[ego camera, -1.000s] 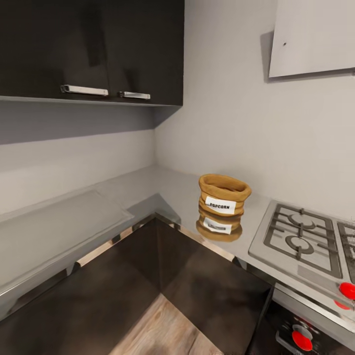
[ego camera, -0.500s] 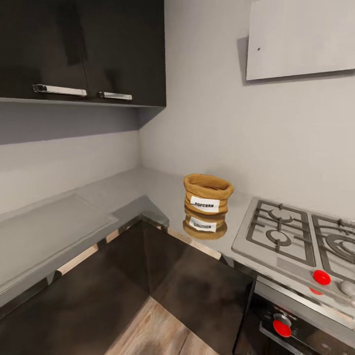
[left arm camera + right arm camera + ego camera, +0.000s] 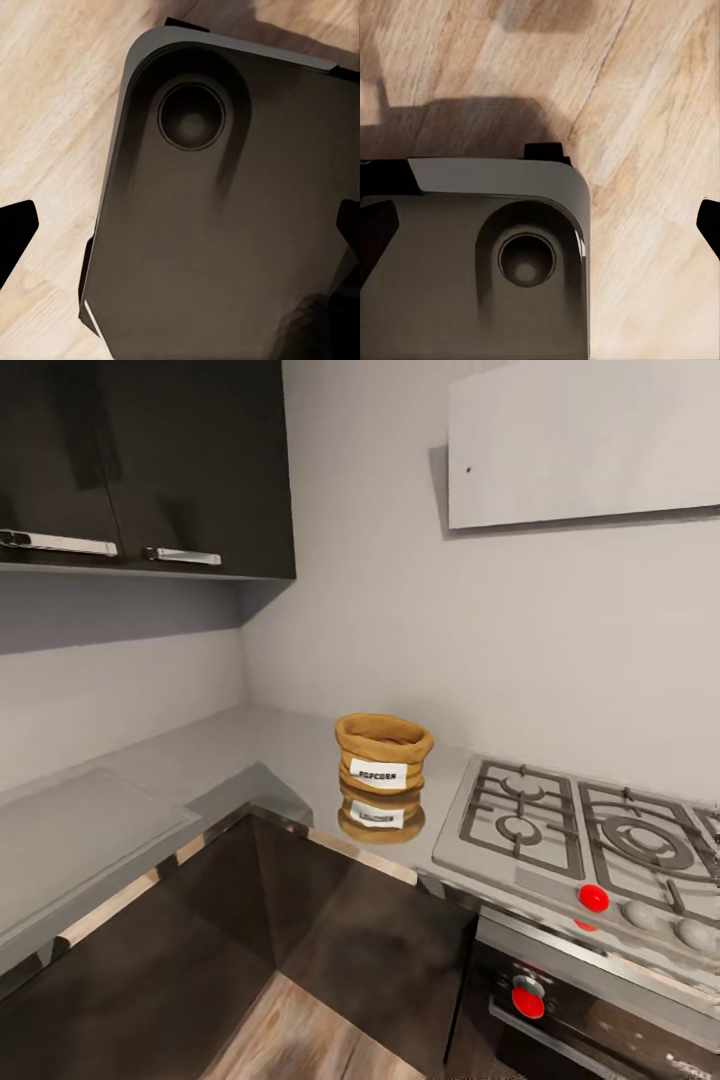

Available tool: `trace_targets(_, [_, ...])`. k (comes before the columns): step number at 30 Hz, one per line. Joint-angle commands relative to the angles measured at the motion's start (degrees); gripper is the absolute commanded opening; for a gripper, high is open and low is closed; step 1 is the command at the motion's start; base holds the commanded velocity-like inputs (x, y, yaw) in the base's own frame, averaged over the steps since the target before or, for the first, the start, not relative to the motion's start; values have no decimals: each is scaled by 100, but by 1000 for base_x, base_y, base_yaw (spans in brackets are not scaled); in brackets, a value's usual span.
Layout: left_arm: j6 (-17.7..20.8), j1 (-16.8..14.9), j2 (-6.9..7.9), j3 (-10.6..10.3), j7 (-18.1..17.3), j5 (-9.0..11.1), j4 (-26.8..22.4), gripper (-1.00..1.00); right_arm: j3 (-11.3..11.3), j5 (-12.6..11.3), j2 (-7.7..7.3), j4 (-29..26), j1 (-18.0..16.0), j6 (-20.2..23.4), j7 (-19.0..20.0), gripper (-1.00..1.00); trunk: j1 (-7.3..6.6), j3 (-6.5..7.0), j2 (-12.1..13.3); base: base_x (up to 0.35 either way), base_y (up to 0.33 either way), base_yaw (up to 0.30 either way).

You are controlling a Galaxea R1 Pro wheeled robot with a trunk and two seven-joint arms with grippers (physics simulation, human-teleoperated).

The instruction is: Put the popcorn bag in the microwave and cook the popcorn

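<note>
The popcorn bag (image 3: 383,753), a squat mustard-tan sack with a rolled rim and a white label, stands upright on the grey countertop (image 3: 215,745) near the inner corner, just left of the stove. Its mirror image shows on the shiny surface below it. The popcorn is hidden and the microwave is out of view. In the left wrist view my left gripper (image 3: 180,232) is open, its dark fingertips (image 3: 15,236) far apart over the robot's base. My right gripper (image 3: 540,232) is open too, with fingertips (image 3: 375,232) wide apart above base and floor.
A steel gas stove (image 3: 590,830) with red knobs (image 3: 593,898) adjoins the bag on the right. Dark wall cabinets (image 3: 150,460) hang above the left worktop, and a pale panel (image 3: 590,450) is on the wall over the stove. Dark base cabinets (image 3: 330,930) frame a patch of wooden floor (image 3: 290,1030).
The whole head view has shifted left as the camera moved, bringing more of the stove into sight. The bag has kept its place on the countertop.
</note>
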Motion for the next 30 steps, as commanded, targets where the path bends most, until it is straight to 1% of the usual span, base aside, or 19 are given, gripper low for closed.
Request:
trace_targets(1, [-9, 2, 0, 3, -14, 34, -5, 100, -13, -14, -2, 19, -8, -35, 26, 100, 0, -2, -3, 0, 0, -225])
trace_targets(5, [-9, 2, 0, 3, -14, 33, -9, 100, -14, -14, -19, 19, -8, -27, 23, 100, 0, 3, -3, -7, 4, -75])
trace_targets(7, [-9, 0, -6, 13, -14, 34, -8, 100, -13, -14, -36, 19, -8, -28, 26, 100, 0, 3, -3, -163, 85, -10])
trace_targets(18, [-27, 2, -23, 29, -14, 33, -9, 100, -4, -13, -59, 18, -8, -33, 27, 100, 0, 3, -3, -284, 142, -1])
trace_targets(22, [-27, 2, -18, 23, -14, 33, -9, 100, -4, -12, -42, 19, -8, -34, 27, 100, 0, 3, -3, -256, 157, 0])
trace_targets(30, [-27, 2, -9, 20, -8, 36, -9, 100, -4, -5, -44, 17, -8, -35, 27, 100, 0, 3, -3, -24, 18, 0])
